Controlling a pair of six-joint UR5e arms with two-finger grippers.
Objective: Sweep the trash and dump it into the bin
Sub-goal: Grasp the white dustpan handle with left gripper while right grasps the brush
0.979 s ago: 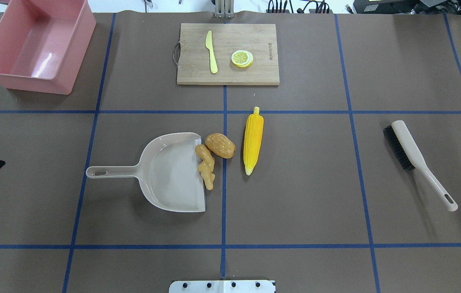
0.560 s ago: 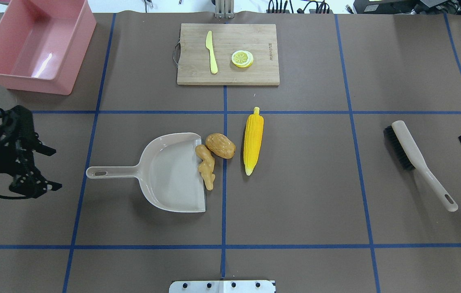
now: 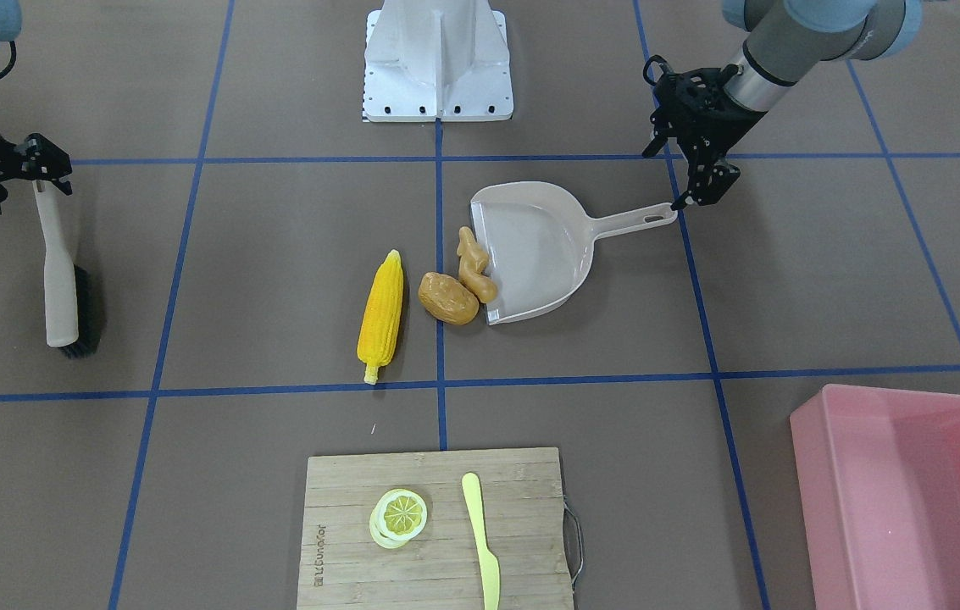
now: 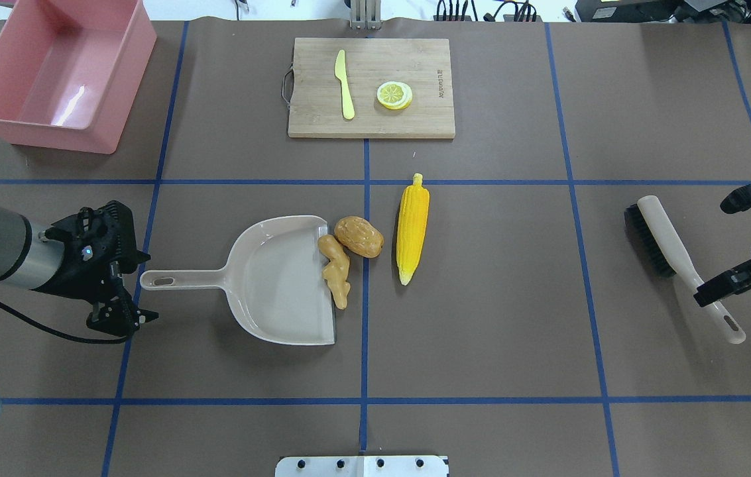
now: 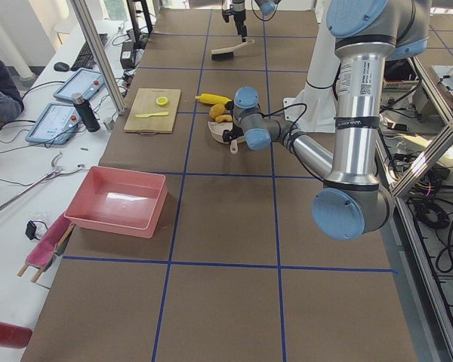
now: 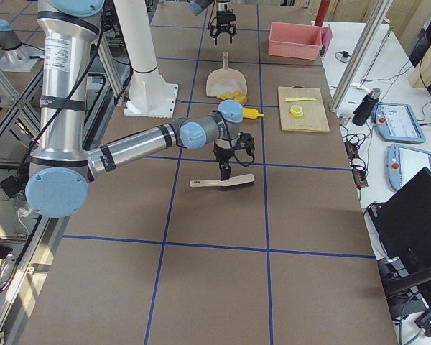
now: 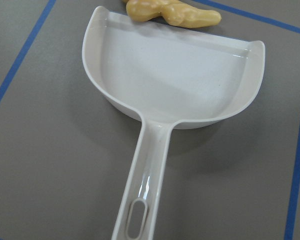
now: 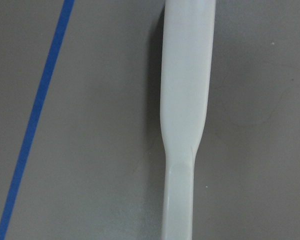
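The yellow corn cob (image 4: 413, 228) lies just right of the table's middle. The brown potato (image 4: 358, 236) and tan ginger root (image 4: 335, 270) lie at the mouth of the beige dustpan (image 4: 276, 281), the ginger partly on its lip. My left gripper (image 4: 143, 286) is open at the end of the dustpan's handle, which shows in the left wrist view (image 7: 145, 165). My right gripper (image 4: 710, 253) is open, above the handle of the brush (image 4: 660, 235). The pink bin (image 4: 50, 136) stands at the far left and holds nothing.
A wooden cutting board (image 4: 415, 119) at the back middle carries a yellow-green knife (image 4: 344, 83) and a lemon slice (image 4: 394, 94). The robot's base plate (image 4: 362, 466) is at the near edge. Blue tape lines cross the brown table.
Both arms have come in from the table's sides. The left gripper moved right to the dustpan handle's end. The right gripper moved in over the brush handle. No object moved.
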